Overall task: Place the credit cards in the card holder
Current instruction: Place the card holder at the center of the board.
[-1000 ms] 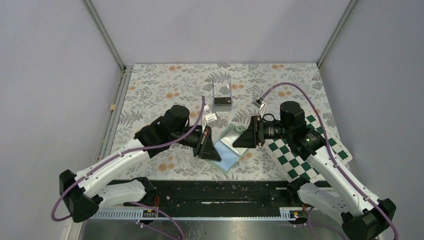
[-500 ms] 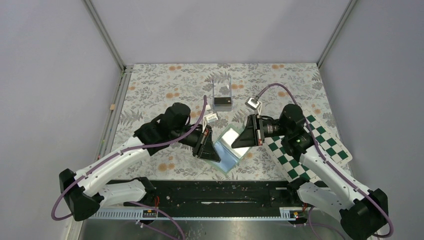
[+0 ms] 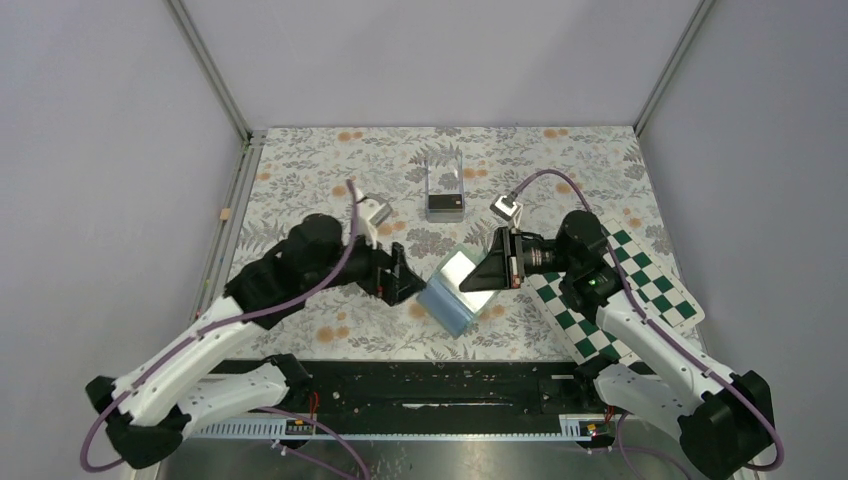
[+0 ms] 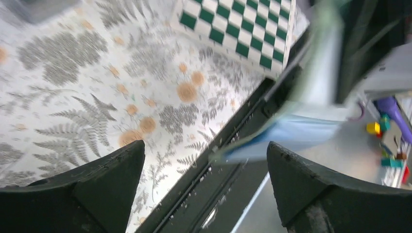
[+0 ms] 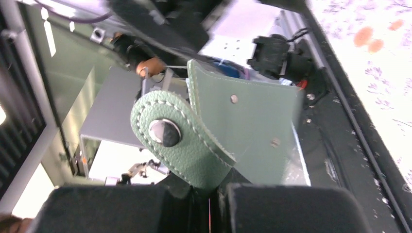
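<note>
The card holder (image 3: pixel 452 287), a sage-green wallet with pale blue-grey inside, hangs tilted above the floral mat. My right gripper (image 3: pixel 497 273) is shut on its right edge. In the right wrist view the green leather and its snap tab (image 5: pixel 165 132) rise straight out of my closed right gripper (image 5: pixel 214 194). My left gripper (image 3: pixel 402 280) stands open just left of the wallet, apart from it. Its view shows wide-spread fingers (image 4: pixel 97 184) with the blurred card holder (image 4: pixel 296 131) beyond them. One black credit card (image 3: pixel 445 206) lies in the clear box.
A clear acrylic box (image 3: pixel 444 176) stands at the back centre of the floral mat (image 3: pixel 320 170). A green-and-white chequered board (image 3: pixel 640 285) lies at the right under the right arm. The black rail (image 3: pixel 430 375) runs along the near edge.
My left gripper opened, let go of the card holder and drew back to the left. My right gripper shut on the wallet's right edge and now holds it alone.
</note>
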Motion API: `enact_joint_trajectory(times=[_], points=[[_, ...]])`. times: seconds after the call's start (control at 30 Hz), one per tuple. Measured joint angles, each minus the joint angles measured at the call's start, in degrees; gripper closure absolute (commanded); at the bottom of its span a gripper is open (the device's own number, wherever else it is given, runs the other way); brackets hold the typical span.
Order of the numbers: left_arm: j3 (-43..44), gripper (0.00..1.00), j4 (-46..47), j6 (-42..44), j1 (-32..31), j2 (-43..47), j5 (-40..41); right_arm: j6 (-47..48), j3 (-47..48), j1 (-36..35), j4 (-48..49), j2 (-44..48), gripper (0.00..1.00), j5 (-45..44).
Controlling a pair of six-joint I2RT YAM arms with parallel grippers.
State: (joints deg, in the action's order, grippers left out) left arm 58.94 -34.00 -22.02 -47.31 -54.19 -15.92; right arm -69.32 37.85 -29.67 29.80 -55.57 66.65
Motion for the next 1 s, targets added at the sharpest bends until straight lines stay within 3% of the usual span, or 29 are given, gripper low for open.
enact_joint_trajectory(times=[0.13, 0.23, 0.43, 0.8, 1.0], points=[[-0.02, 0.01, 1.42, -1.62, 0.17, 8.22, 6.32, 7.89, -0.46, -0.02, -12.04, -0.04, 1.0, -6.47], [-0.02, 0.01, 2.49, -2.64, 0.26, 12.68, 9.27, 9.7, -2.4, -0.02, -14.53, -0.94, 1.0, -11.32], [-0.02, 0.01, 4.35, -4.5, 0.26, 15.63, 11.76, 7.89, -10.4, -0.44, -10.62, -4.48, 1.0, -21.84], [-0.13, 0.01, 5.2, -6.97, 0.26, 12.39, 10.4, 3.54, -18.51, -5.53, 1.4, -12.7, 1.0, -37.29], [-0.81, 0.01, 6.12, -8.04, 0.26, 10.84, 8.79, 3.52, -22.75, -5.64, -2.47, -8.85, 0.99, -44.98]])
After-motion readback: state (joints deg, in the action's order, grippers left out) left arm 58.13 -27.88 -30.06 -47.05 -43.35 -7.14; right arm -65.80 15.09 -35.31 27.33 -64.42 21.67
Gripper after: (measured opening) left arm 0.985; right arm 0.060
